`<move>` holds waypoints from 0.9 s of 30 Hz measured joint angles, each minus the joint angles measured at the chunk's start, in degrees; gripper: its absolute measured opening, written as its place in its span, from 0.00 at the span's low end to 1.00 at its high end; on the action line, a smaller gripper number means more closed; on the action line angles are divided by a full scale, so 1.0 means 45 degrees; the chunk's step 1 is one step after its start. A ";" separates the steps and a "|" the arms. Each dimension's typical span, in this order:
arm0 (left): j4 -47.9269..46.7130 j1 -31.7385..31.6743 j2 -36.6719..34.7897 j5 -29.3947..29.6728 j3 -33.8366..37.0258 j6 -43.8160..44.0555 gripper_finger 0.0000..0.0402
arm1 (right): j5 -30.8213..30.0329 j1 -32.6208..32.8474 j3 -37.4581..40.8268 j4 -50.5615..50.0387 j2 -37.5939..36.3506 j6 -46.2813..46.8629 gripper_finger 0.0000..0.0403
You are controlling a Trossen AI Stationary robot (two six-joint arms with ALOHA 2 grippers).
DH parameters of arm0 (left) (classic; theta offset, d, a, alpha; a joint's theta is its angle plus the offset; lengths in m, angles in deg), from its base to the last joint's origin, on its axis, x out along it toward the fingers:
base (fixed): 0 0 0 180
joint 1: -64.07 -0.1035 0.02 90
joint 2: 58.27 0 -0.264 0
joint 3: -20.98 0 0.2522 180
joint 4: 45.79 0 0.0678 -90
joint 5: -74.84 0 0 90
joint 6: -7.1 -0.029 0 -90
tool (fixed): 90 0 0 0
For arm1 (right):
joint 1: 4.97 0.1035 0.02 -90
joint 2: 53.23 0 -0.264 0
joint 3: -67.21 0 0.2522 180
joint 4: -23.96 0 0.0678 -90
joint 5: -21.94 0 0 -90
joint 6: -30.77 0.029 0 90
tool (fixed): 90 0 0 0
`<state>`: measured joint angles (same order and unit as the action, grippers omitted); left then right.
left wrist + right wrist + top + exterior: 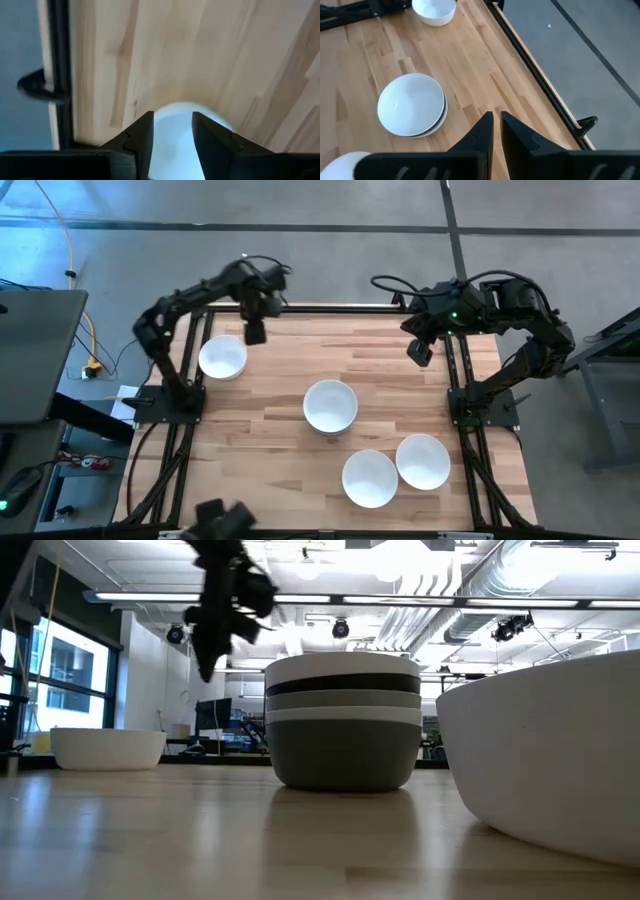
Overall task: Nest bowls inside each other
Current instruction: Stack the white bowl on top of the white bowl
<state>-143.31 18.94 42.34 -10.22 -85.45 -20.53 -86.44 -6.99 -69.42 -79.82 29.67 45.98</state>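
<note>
On the wooden tabletop [270, 390], a nested stack of bowls [330, 406] is sitting at centre, white over black and grey bands, ready to take more. Three white bowls are waiting apart. The left tool [255, 331], slightly parted and empty, is hanging over one [222, 357]; the right tool [419, 351] is idling, nearly closed.

Four separate bowl positions are counted on the bench [270, 405] from above. Three single white bowls are seen: one near the left arm [222, 357], and two touching each other near the front right, [370, 478] and [423, 461]. One stack of nested bowls [330, 406] is counted at the centre; in the low view five layers are made out in it: white on top, black, grey, light grey, darker grey at the bottom. Two arms are counted.
</note>
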 joint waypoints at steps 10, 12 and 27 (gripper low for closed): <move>0.0788 -0.3360 -0.1803 -0.0514 0.2550 -0.1325 0.30 | 0.0583 0.0058 0.0000 0.0180 0.0000 -0.1444 0.06; 0.1080 -0.3788 -0.1973 -0.0821 0.2896 -0.1245 0.30 | 0.0885 0.0059 0.0000 0.0372 0.0000 -0.1783 0.06; 0.3421 -0.4220 -0.1853 -0.0621 0.5130 0.0935 0.30 | 0.1161 0.0045 0.0000 0.0535 -0.0005 -0.2799 0.06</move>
<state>-127.92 -0.04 34.00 -13.01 -62.37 -16.32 -81.22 -6.79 -69.42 -77.41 29.65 33.39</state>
